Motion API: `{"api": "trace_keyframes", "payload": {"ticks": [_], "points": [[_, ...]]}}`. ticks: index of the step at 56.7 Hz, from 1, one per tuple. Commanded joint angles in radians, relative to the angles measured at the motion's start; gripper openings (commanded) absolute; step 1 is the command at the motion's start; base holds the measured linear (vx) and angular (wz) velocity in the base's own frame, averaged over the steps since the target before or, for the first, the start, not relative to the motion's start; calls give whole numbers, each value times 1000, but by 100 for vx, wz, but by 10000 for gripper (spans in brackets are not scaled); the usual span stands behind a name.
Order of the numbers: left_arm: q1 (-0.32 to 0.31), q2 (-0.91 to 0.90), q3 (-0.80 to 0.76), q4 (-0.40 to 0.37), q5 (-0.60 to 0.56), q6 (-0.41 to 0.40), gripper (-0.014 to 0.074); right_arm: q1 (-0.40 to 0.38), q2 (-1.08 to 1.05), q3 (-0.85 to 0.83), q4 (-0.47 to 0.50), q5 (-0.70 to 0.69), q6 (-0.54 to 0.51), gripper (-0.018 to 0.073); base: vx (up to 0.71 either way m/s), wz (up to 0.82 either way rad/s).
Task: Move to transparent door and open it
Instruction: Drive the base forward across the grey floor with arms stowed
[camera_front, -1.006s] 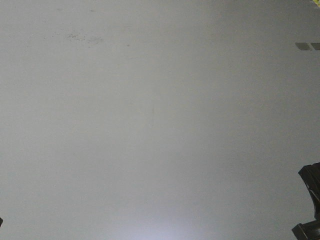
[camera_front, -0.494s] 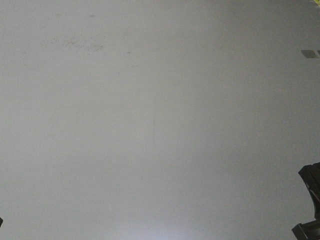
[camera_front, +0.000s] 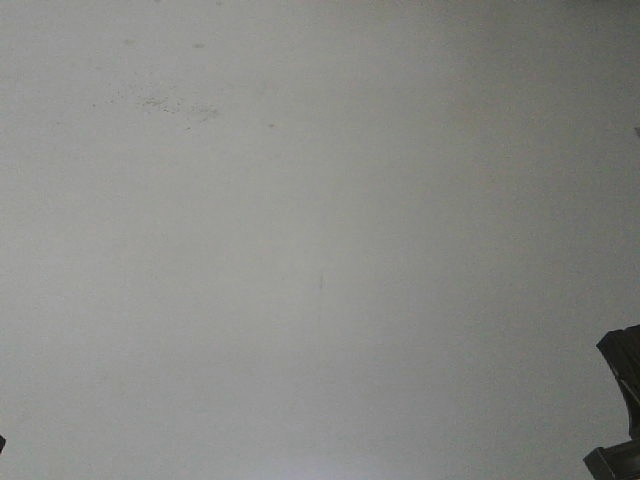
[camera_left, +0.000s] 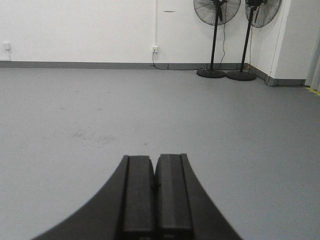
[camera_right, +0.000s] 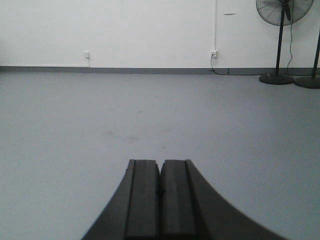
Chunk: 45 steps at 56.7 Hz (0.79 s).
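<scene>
The transparent door is out of view in every frame. My left gripper (camera_left: 154, 159) is shut, its two black fingers pressed together with nothing between them, hanging low over bare grey floor. My right gripper (camera_right: 160, 162) is likewise shut and holds nothing, pointing across the floor toward the white wall. In the front view only grey floor shows, with a dark piece of the right arm (camera_front: 620, 400) at the bottom right corner.
Two black pedestal fans (camera_left: 216, 40) (camera_left: 250, 40) stand by the white back wall (camera_left: 80, 30) near its right corner. Wall sockets (camera_left: 155, 49) and a grey skirting run along the wall. A scuffed patch (camera_front: 160, 103) marks the floor. Yellow floor tape (camera_left: 314, 91) shows at far right.
The floor marks in the front view have slid down and to the right, and the grey strips at the right edge have left the frame; the base is moving. Both grippers stay shut.
</scene>
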Motion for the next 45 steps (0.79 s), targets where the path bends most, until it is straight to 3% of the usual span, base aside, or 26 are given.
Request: {"api": "trace_keyframes", "payload": {"ticks": [1,45], "points": [[-5,-15,10,-6,-84,-7,3,-5,-15,2,-10,-87,-2,1,37,6],[-5,-14,10,-6,-84,-7,3,-5,-15,2,-10,-87,-2,1,45,6]]}}
